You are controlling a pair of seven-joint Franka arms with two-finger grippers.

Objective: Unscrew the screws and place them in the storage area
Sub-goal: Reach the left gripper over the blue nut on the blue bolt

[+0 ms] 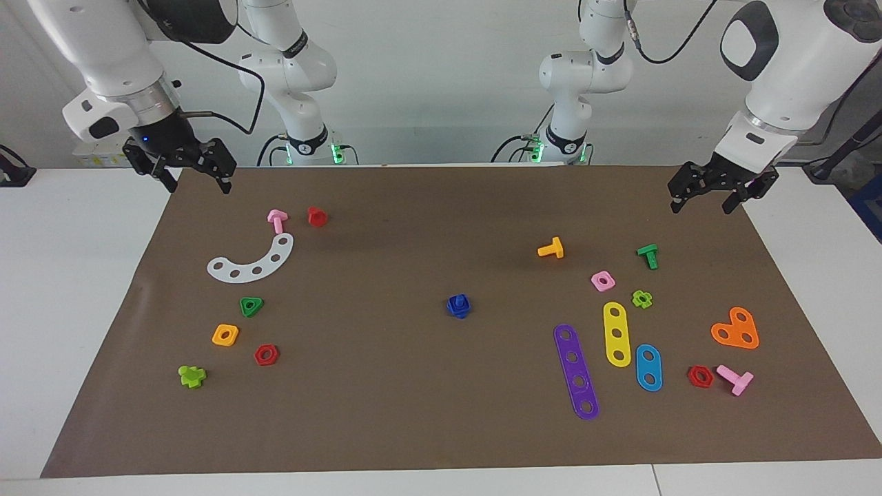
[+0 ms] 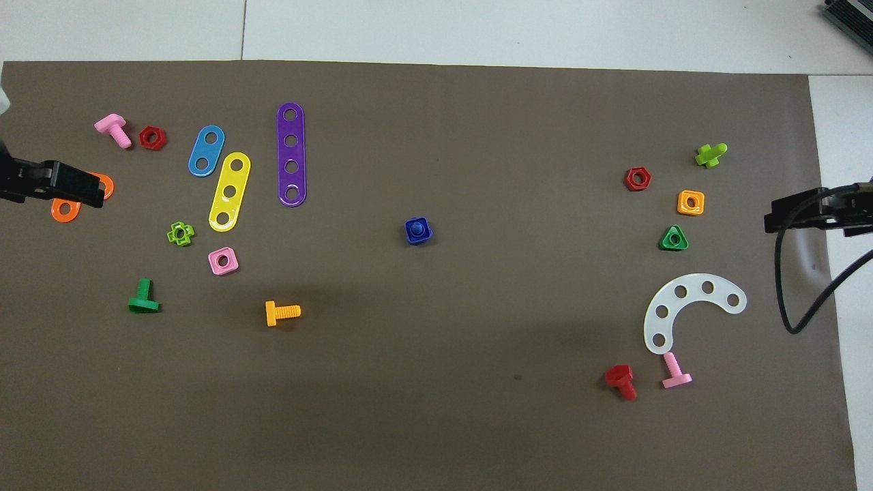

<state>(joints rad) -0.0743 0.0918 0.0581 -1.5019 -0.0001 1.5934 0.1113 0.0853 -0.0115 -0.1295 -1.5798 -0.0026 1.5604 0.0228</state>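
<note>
The blue screw point(image 1: 457, 301) point(image 2: 416, 228) stands in a blue square nut point(image 1: 459, 308) point(image 2: 419, 234) at the middle of the brown mat, with no gripper near it. The storage area point(image 1: 207, 311) point(image 2: 723, 249) is the stretch of mat around the white curved strip point(image 1: 251, 260) point(image 2: 689, 307) at the right arm's end, scattered with small coloured nuts and screws. My left gripper point(image 1: 703, 205) point(image 2: 65, 185) hangs open and empty over the mat's edge at the left arm's end. My right gripper point(image 1: 198, 186) point(image 2: 811, 211) hangs open and empty over the mat's edge at the right arm's end.
At the left arm's end lie a purple strip point(image 1: 576, 370), a yellow strip point(image 1: 617, 333), a blue strip point(image 1: 648, 367), an orange heart plate point(image 1: 736, 329), and loose screws and nuts. An orange screw point(image 1: 551, 248) lies between them and the robots. A black cable point(image 2: 794, 300) hangs beside the right gripper.
</note>
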